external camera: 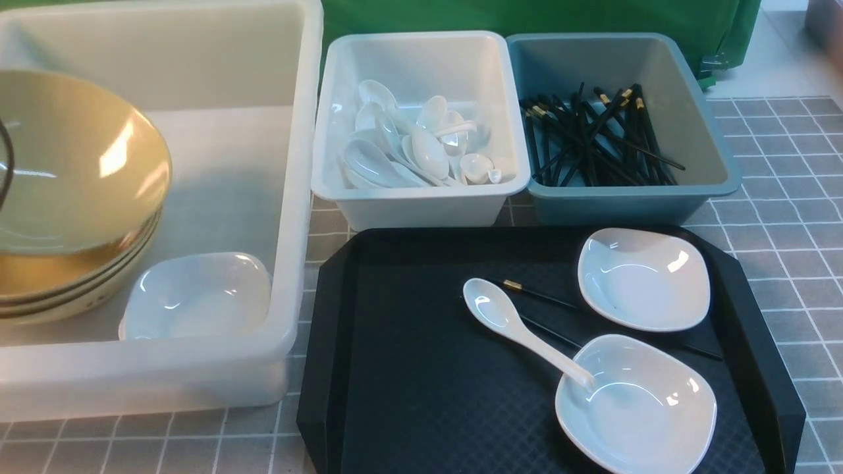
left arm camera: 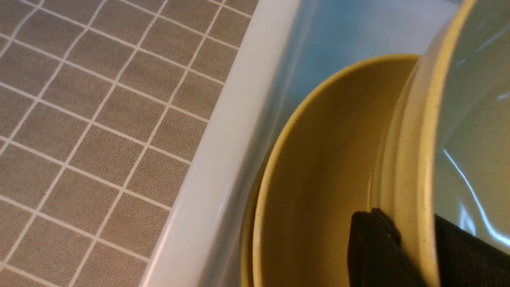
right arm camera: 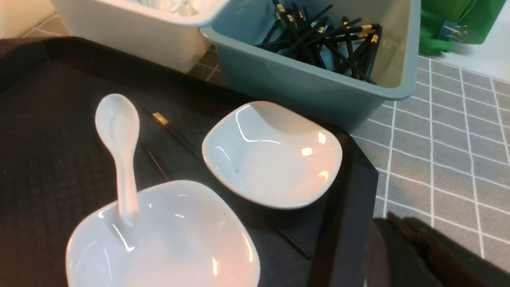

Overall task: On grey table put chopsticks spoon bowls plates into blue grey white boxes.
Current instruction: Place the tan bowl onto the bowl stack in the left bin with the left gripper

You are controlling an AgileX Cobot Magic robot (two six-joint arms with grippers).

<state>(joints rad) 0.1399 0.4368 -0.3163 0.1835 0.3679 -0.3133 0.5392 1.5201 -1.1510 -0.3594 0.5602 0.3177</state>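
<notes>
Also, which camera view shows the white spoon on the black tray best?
The front view: there the spoon lies whole and unblocked, from scoop to handle tip, the tip resting in a dish. The right wrist view shows it whole too, but foreshortened at an angle. The left wrist view does not show it.

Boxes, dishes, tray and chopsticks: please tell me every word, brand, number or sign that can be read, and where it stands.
There is no readable text on any of them.
The gold bands of the chopsticks are too small to tell whether they bear marks.
</notes>
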